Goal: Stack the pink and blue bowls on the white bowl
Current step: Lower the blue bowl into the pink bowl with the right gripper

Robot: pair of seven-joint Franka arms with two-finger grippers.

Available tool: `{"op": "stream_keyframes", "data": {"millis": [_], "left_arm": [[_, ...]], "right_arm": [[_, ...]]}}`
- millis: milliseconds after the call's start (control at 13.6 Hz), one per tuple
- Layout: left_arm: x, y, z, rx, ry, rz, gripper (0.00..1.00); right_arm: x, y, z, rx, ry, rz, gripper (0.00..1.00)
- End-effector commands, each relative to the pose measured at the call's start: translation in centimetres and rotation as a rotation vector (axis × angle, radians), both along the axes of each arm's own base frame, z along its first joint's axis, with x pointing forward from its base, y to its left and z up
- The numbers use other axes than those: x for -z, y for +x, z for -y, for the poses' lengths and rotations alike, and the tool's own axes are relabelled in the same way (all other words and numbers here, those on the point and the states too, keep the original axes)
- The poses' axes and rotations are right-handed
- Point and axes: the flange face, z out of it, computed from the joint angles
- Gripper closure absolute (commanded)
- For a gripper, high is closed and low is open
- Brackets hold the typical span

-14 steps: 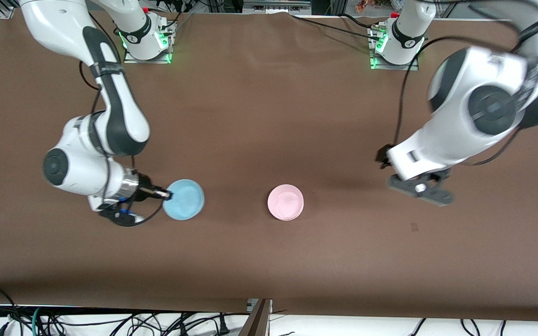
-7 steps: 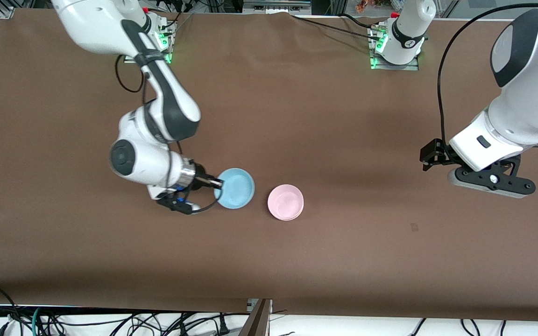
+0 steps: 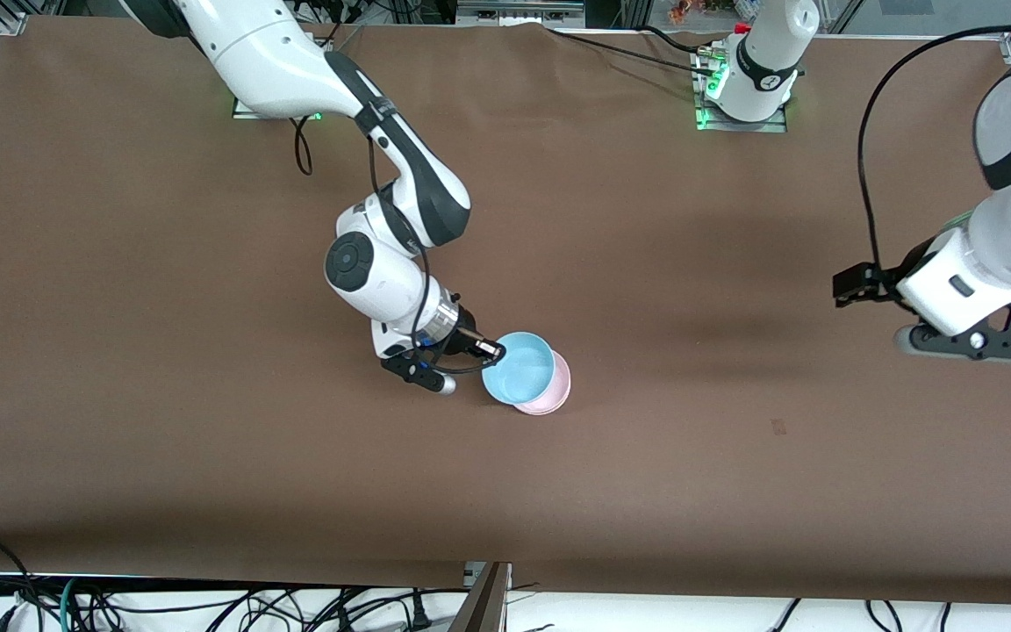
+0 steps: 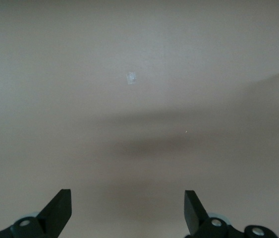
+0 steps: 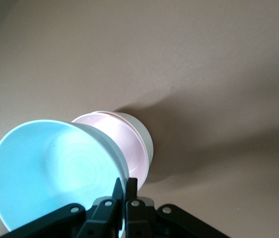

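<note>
Two claws in play. Right claw (image 3: pixel 495 349) (image 5: pixel 125 191) pinched together on the rim of the blue bowl (image 3: pixel 518 368) (image 5: pixel 50 173), fingertips one inside the wall and one outside, bowl carried tilted and hanging partly over the pink bowl (image 3: pixel 554 397) (image 5: pixel 122 141). Pink bowl just past the claw's tips toward the left arm's end of the bench, nested in the white bowl (image 5: pixel 141 139), of which only the outer wall shows beneath the pink rim in the right wrist view. Left claw (image 3: pixel 971 344) (image 4: pixel 128 210) spread wide with nothing between the fingers, held up over bare bench near the left arm's end, well apart from the stack, waiting.

Brown cloth-covered bench (image 3: pixel 646 483), flat and mostly bare, with soft arm shadows and one small pale mark (image 3: pixel 778 427) (image 4: pixel 131 78) under the left claw's view. Cables (image 3: pixel 207 606) hanging along the bench edge nearest the front camera; green-lit arm bases (image 3: pixel 738 105) along the edge farthest from it.

Against a second ago: blue bowl, then well off toward the right arm's end and clear of the pink one, now overlapping it, carried in the same clamped grip; pink bowl unmoved; left claw shifted farther out toward its own end of the bench, still spread.
</note>
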Motion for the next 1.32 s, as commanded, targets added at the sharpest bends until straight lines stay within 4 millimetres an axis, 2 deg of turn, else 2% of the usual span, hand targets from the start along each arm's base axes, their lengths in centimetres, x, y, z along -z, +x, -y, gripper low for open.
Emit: {"op": "stream_keyframes", "data": {"millis": [0,147,294,514,661,735,1249], "left_arm": [[0.5,-3.4,0.0,0.019,0.011,0.083,0.0],[0.8,-4.1,-1.2,0.043,0.061,0.137,0.0],[0.1,-3.5,-1.3,0.12,0.124,0.187,0.0],[-0.6,-4.6,-1.1,0.101,0.094,0.126,0.0],[-0.4,-5.2,-1.4,0.058,0.003,0.071,0.0],[-0.4,-5.1,-2.5,0.036,-0.013,0.072,0.0],[-0.5,-5.1,-2.2,0.05,-0.014,0.075,0.0]], "right_arm": [[0.7,0.0,-1.6,0.012,0.011,0.0,1.0],[1.3,-0.5,-2.1,0.003,0.005,-0.005,1.0],[1.8,-0.6,-2.2,0.002,0.001,-0.01,1.0],[3.4,-0.6,-2.4,0.015,0.003,0.016,1.0],[3.6,-0.3,-2.3,0.025,0.009,0.041,1.0],[3.6,-0.3,-2.3,0.026,0.01,0.042,1.0],[4.2,-0.2,-2.4,0.036,0.015,0.066,1.0]]}}
